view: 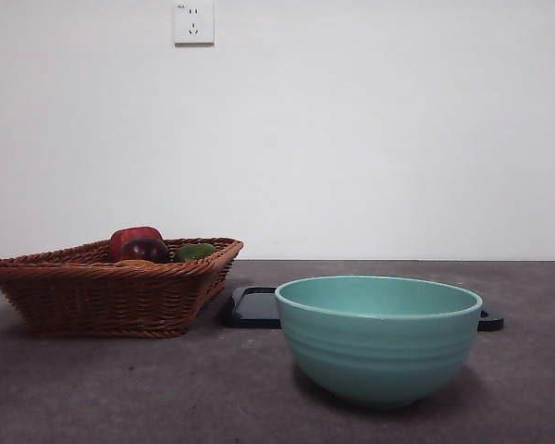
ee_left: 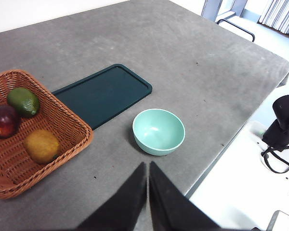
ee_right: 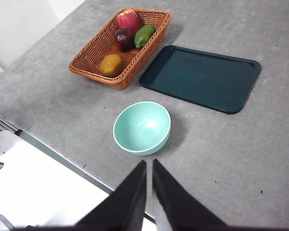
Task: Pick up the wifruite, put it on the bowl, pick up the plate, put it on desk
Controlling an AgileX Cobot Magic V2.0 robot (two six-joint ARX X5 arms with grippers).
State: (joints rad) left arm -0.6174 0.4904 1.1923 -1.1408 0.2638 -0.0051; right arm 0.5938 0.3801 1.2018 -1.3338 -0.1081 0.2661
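Note:
The wifruite [ee_left: 42, 146], a small rounded orange fruit, lies in the brown wicker basket [ee_left: 58, 98]. It also shows in the right wrist view [ee_right: 111, 65], and only its top shows in the front view [view: 134, 264]. The mint-teal bowl [view: 379, 338] stands empty on the desk [view: 120, 388], also seen in both wrist views [ee_left: 159, 131] [ee_right: 142, 127]. A flat dark green plate [ee_left: 103, 94] [ee_right: 201, 78] [view: 254, 307] lies behind the bowl, beside the basket. My left gripper [ee_left: 148, 166] and right gripper [ee_right: 149, 163] are shut, empty and high above the desk, outside the front view.
The basket [view: 102, 296] [ee_right: 94, 77] also holds a red apple [ee_right: 128, 19], a dark plum [ee_right: 124, 37] and a green fruit [ee_right: 144, 35]. The desk's front edge runs close under both grippers. A wall with a socket [view: 193, 22] stands behind.

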